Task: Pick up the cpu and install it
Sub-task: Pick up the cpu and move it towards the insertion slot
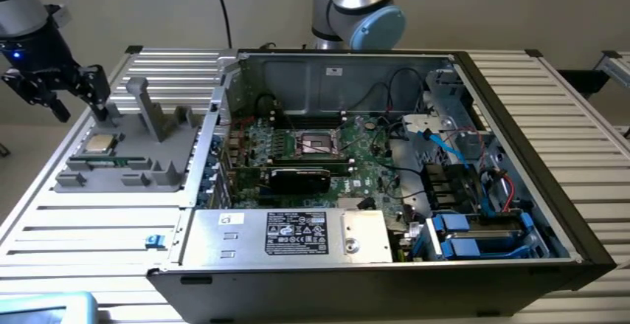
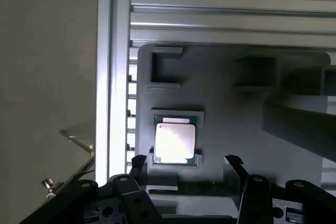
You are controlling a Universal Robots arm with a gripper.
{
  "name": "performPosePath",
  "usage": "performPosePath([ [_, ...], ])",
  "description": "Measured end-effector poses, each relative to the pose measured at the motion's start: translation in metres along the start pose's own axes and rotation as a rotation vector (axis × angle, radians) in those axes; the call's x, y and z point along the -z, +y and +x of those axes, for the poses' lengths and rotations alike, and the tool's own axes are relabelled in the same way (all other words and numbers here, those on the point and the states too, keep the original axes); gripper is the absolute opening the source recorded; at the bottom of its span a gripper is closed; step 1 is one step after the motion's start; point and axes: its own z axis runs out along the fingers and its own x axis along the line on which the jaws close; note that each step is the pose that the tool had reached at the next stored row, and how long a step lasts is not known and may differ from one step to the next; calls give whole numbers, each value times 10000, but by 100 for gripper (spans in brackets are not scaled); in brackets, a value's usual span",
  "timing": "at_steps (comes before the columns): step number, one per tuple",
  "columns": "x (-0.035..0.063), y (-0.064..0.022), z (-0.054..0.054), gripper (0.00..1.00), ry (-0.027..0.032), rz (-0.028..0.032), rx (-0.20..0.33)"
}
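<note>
The cpu (image 1: 99,144) (image 2: 175,142), a small square chip with a shiny silver top, lies flat in a recess of the grey holder block (image 1: 128,158) (image 2: 226,103) on the slatted table, at the exterior view's left. My gripper (image 1: 79,108) (image 2: 186,163) hangs above and slightly behind the cpu, apart from it. Its black fingers (image 2: 234,169) are spread open with nothing between them. The metal-framed socket (image 1: 320,143) sits in the middle of the green motherboard inside the open computer case (image 1: 512,125).
The holder block has upright grey posts (image 1: 138,102) close to my gripper. A silver power supply box with a white label (image 1: 295,234) fills the case's near side. Blue cables and drive bays (image 1: 473,228) crowd the exterior view's right. The table edge rail (image 2: 113,77) runs beside the block.
</note>
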Motion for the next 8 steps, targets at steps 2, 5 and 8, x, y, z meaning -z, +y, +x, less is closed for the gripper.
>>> performPosePath([
  [2, -34, -3, 0, 69, 45, -1, 0],
  [5, -83, -5, 3, 69, 124, -3, -2],
  [8, -137, -6, 6, 69, 170, -4, -3],
])
